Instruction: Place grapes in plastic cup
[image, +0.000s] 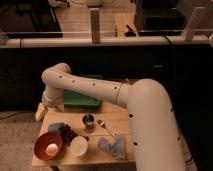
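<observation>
Grapes (67, 132) lie on the table (117, 120), just left of your plastic cup (78, 146), so nothing's done yet; your gripper (40, 113) hangs at the far-left edge, holding nothing visible.

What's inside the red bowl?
A white egg sits in the bowl. The bowl's bottom beneath the egg is hidden. The gripper hangs off the table's far left corner, away from the bowl.
</observation>
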